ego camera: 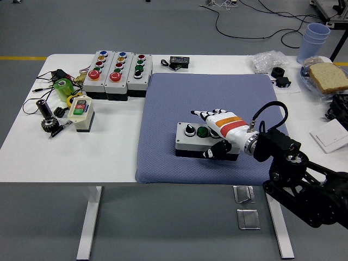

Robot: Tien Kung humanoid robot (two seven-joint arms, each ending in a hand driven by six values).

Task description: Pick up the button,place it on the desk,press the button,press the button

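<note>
A grey button box (187,143) with a black knob (189,129) and a green button (202,131) lies flat on the blue mat (179,98), near the mat's front edge. My right hand (205,134), white with an orange and a red band, hovers over the box's right half and hides that end. Its fingers (199,114) are stretched out to the upper left, raised above the box top. The thumb (211,154) hangs at the box's front face. The hand is open and grips nothing. My left arm is out of the picture.
Three larger button boxes (117,73) stand in a row at the back left. A small beige box (80,113), a green object (62,87) and a gear tool (46,114) lie at the left. Cups (316,38), bread (328,76) and a white plate (330,136) sit at the right.
</note>
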